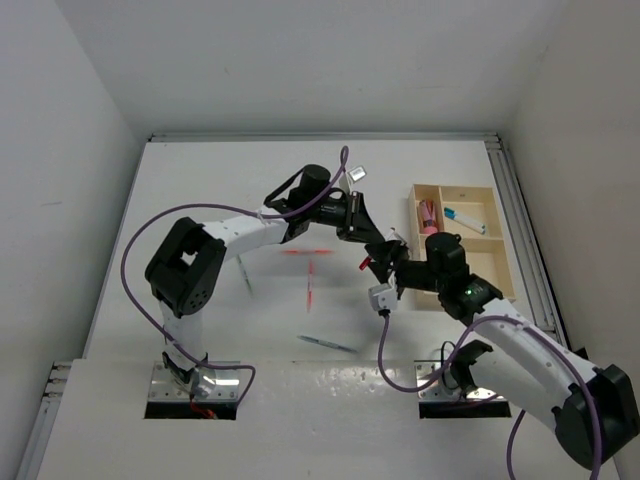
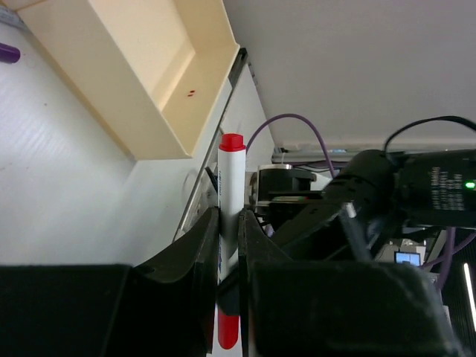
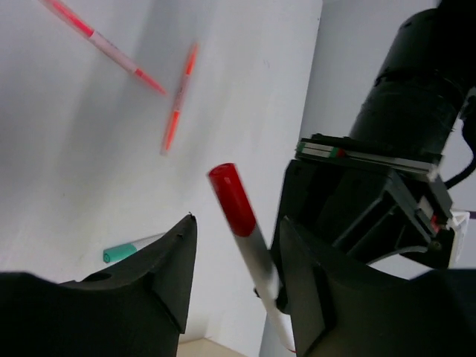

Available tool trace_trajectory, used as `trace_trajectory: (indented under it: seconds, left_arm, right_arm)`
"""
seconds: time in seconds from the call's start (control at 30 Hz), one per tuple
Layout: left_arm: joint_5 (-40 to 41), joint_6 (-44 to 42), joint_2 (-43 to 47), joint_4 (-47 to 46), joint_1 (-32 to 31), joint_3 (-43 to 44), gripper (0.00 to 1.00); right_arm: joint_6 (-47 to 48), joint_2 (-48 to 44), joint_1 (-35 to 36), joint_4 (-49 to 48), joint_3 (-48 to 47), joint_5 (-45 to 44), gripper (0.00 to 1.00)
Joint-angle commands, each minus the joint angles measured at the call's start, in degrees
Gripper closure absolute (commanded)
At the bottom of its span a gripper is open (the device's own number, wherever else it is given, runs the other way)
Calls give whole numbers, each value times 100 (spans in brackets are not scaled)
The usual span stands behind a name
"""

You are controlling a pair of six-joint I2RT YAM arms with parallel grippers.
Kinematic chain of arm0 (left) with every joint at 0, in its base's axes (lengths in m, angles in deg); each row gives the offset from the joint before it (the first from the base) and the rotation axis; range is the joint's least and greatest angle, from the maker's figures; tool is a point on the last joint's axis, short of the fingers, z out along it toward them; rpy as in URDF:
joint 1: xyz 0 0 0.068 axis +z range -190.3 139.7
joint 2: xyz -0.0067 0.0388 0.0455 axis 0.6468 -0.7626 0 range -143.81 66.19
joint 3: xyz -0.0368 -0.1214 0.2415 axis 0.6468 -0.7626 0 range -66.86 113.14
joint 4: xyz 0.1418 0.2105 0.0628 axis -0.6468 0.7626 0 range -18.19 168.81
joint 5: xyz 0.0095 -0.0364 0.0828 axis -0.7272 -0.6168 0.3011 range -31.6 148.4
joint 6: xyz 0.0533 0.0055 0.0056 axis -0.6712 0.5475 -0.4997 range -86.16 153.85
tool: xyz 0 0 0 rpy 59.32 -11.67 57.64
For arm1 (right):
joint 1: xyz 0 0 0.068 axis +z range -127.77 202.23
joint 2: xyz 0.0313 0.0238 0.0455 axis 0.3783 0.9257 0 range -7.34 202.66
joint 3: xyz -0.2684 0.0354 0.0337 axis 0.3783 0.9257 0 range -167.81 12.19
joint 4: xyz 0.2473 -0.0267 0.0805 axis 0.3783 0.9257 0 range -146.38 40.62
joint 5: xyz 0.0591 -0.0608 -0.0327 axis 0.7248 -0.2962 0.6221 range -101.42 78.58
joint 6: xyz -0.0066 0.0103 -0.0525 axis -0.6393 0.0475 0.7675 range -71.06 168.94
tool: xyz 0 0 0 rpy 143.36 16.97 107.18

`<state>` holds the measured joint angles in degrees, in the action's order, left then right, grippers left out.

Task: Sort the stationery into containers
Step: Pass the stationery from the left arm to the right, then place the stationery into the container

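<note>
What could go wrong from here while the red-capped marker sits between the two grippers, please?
1. The left gripper is shut on the red-capped marker, and the right gripper stands open around its red end. If the left lets go first, the marker would likely drop to the table.
2. The two grippers are crowded together above mid-table, so closing could knock them together.

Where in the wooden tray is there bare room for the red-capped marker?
The tray's big near section, beside the right arm, looks bare where visible: room for the red-capped marker. The far-left section is crowded with pink pieces; the far-right holds one blue-capped marker.
</note>
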<state>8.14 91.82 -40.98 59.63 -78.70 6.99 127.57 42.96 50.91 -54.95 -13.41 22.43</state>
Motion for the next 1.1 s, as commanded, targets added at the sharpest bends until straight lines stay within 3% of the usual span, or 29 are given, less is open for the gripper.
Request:
trace_trajectory:
  seconds: [0.0,0.07,0.1,0.13,0.17,0.27,0.3,0.37,0.53,0.73,0.77,0.83,0.87,1.07]
  left_arm:
    - [-195,232,188,-433,-63,-54,100]
    - [-203,276,223,-477,-63,-115,100]
    - [-203,276,232,-495,-63,-168,100]
    - [-186,284,258,-495,-54,-195,100]
    - [-160,258,285,-504,-46,-221,92]
    - [-37,135,276,-443,112,-178,44]
    - [42,-56,267,-216,287,-99,18]
    - [374,-695,189,493,489,348,0]
    - [1447,-1884,232,1586,1123,965,0]
    - [3010,-3467,513,2352,1010,1132,0]
    - [3144,-3634,548,2413,948,1141,0]
    - [3276,-3951,645,2493,825,1062,0]
    - [3312,-4100,663,2554,764,1053,0]
    - [3294,-4619,759,2406,675,843,0]
  right_arm:
    - [820,102,40,-976,406,52,54]
    - [821,155,40,-1476,609,-9,60]
    - [707,199,40,-1557,618,-27,74]
    - [602,199,40,-1619,583,-45,81]
    - [401,173,40,-1715,566,-97,92]
    - [-204,76,5,-1856,425,-229,100]
    - [-425,33,-56,-1840,355,-368,100]
    - [-1047,-64,-292,-1587,31,-510,100]
    - [-2815,207,-1258,-648,-1171,-1124,100]
    - [-5081,1952,-3251,652,-2895,-1117,100]
    - [-5294,1957,-3255,935,-3158,-1126,100]
    - [-5708,2719,-3746,1393,-3991,-1126,100]
    - [-6023,3218,-4043,2065,-4509,-1082,100]
    - [-6930,4706,-4731,3362,-5832,-687,100]
